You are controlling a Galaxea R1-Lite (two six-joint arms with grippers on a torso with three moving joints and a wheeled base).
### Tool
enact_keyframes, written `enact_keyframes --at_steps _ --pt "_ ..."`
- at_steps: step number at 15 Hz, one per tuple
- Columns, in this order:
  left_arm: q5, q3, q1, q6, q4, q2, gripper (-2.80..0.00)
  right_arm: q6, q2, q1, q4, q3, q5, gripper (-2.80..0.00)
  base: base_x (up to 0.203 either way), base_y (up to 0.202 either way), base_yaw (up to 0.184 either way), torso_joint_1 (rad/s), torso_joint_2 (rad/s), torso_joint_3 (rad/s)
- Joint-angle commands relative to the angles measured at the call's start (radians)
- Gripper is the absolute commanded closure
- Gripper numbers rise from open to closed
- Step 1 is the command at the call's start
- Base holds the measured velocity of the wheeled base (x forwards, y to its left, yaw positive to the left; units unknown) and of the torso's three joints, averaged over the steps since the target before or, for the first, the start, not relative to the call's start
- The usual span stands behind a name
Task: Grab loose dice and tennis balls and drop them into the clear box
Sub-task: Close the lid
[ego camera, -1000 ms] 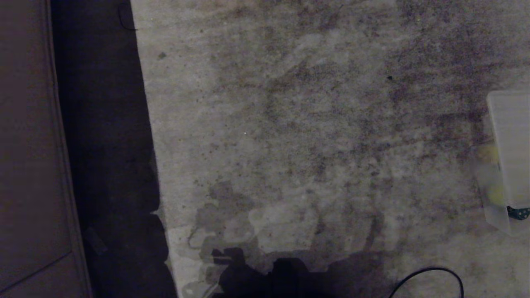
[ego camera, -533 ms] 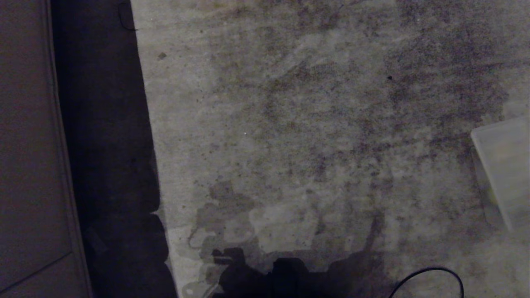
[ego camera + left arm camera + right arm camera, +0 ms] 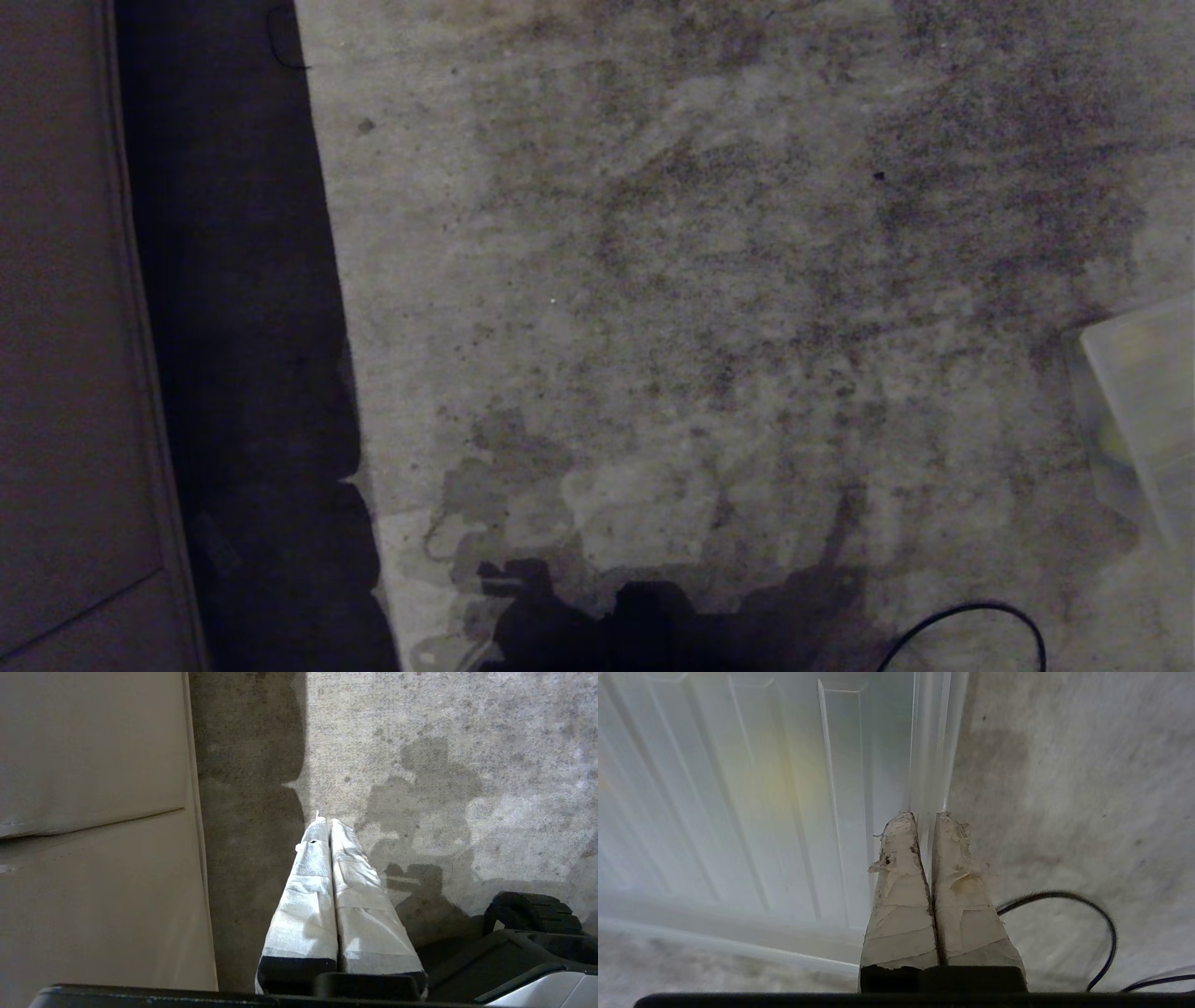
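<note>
At the right edge of the head view lies a flat ribbed clear lid (image 3: 1148, 401). The translucent wall of what seems the clear box (image 3: 1092, 457) shows under its left side, with a faint yellow-green blur inside. No dice or tennis balls show clearly. In the right wrist view my right gripper (image 3: 926, 816) is shut on the lid's raised edge (image 3: 931, 765), and the ribbed lid (image 3: 752, 793) spreads beside the fingers with a yellow glow behind it. My left gripper (image 3: 327, 821) hangs parked and shut, holding nothing, over the carpet.
Stained grey carpet (image 3: 709, 308) fills the middle. A beige furniture panel (image 3: 65, 327) with a dark shadow strip runs along the left. A black cable (image 3: 971, 611) loops at the near right, also by the right fingers (image 3: 1064, 896). The robot's black base (image 3: 528, 947) sits near the left gripper.
The clear lid has slid toward the near right and tilted. The two yellow blurs beside it are now mostly covered. The dark, light-dotted thing seen at its near end has left the head view.
</note>
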Motion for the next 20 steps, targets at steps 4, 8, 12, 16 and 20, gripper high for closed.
enact_keyframes --at_steps 4,8,12,16,20 --pt "0.001 0.002 0.000 0.000 0.000 0.001 0.00 0.001 0.086 -0.043 -0.007 -0.042 0.012 0.00 0.000 0.000 0.000 0.000 0.00 0.000" --pt "0.000 0.002 0.000 0.000 0.000 0.002 0.00 -0.071 0.149 -0.047 -0.010 -0.065 0.013 0.00 0.000 0.000 0.000 0.000 0.00 0.000" --pt "0.000 0.002 0.000 0.000 0.000 0.002 0.00 -0.067 0.184 -0.047 -0.011 -0.090 0.016 0.00 0.000 0.000 0.000 0.000 0.00 0.000" --pt "0.002 0.002 0.000 0.000 0.000 0.002 0.00 -0.064 0.194 -0.062 -0.011 -0.094 0.097 0.00 0.000 0.000 0.000 0.000 0.00 0.000" --pt "0.001 0.002 0.000 0.000 0.000 0.002 0.00 -0.064 0.195 -0.061 -0.041 -0.106 0.101 0.00 0.000 0.000 0.000 0.000 0.00 0.000"
